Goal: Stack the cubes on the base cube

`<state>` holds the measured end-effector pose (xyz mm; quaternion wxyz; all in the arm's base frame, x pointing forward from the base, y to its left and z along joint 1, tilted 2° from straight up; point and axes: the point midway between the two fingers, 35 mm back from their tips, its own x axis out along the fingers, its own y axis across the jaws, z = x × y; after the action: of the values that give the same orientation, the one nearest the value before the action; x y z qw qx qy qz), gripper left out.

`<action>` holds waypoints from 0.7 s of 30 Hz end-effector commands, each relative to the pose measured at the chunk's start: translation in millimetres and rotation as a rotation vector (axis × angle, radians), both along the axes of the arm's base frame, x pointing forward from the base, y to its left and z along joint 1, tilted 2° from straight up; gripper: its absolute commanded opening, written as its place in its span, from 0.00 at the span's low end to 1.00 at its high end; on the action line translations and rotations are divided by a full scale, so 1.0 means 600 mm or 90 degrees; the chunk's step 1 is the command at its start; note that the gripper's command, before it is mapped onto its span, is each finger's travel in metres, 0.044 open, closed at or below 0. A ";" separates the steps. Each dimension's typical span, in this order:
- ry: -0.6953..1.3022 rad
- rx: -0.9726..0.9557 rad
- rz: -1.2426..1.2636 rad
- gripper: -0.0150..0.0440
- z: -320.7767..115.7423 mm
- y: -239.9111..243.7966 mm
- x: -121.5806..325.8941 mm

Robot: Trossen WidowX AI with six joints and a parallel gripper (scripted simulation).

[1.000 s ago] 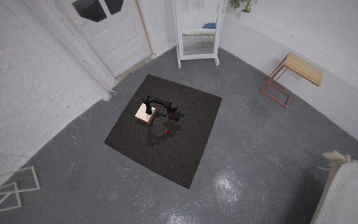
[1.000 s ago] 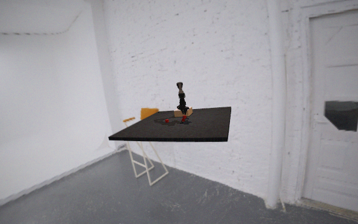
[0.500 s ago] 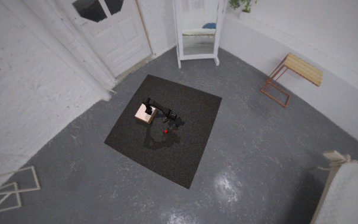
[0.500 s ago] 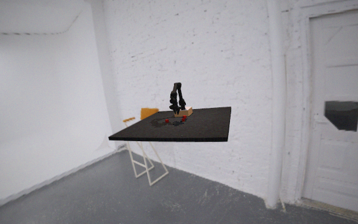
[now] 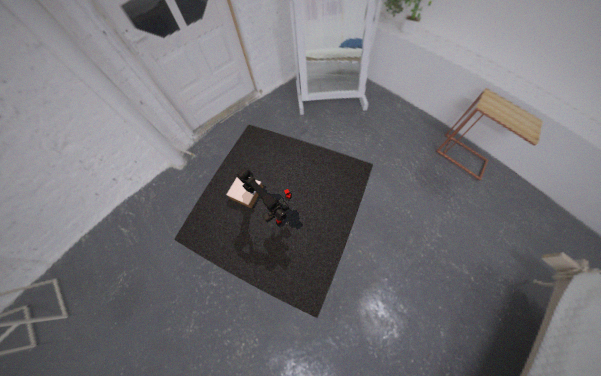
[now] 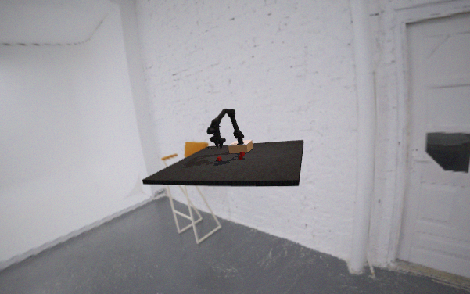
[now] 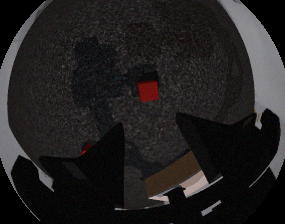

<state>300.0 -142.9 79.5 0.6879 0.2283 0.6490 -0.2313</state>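
1. One dark square platform (image 5: pixel 326 250) (image 6: pixel 263 170) (image 7: pixel 193 45) is seen beneath the pale block.
2. The black arm (image 5: pixel 267 199) (image 6: pixel 229 112) is mounted at the pale block (image 5: pixel 238 194) (image 6: pixel 239 148) (image 7: pixel 172 175).
3. The gripper (image 5: pixel 277 215) (image 6: pixel 219 147) (image 7: pixel 150 121) is held out from the block, fingers spread, nothing pinched.
4. Two red cubes (image 5: pixel 288 193) (image 6: pixel 242 155) are stacked near the block; a loose red cube (image 5: pixel 279 221) (image 6: pixel 219 159) (image 7: pixel 148 91) is placed farther away.

Top: high, far | exterior: side, far; both share black tabletop (image 5: pixel 311 270) (image 6: pixel 263 168)
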 end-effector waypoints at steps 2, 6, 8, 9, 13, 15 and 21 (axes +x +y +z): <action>-0.002 0.001 0.015 0.70 0.008 -0.031 -0.008; -0.002 0.001 0.015 0.70 -0.017 -0.033 -0.005; -0.002 0.001 0.015 0.70 -0.053 -0.034 -0.003; -0.002 0.001 0.015 0.70 -0.071 -0.034 -0.002; -0.001 0.001 0.015 0.70 -0.096 -0.033 -0.003; -0.001 0.001 0.015 0.70 -0.096 -0.033 -0.003; -0.001 0.001 0.015 0.70 -0.121 -0.034 -0.002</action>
<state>301.7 -165.2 19.3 0.6950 0.2210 0.6456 -0.2267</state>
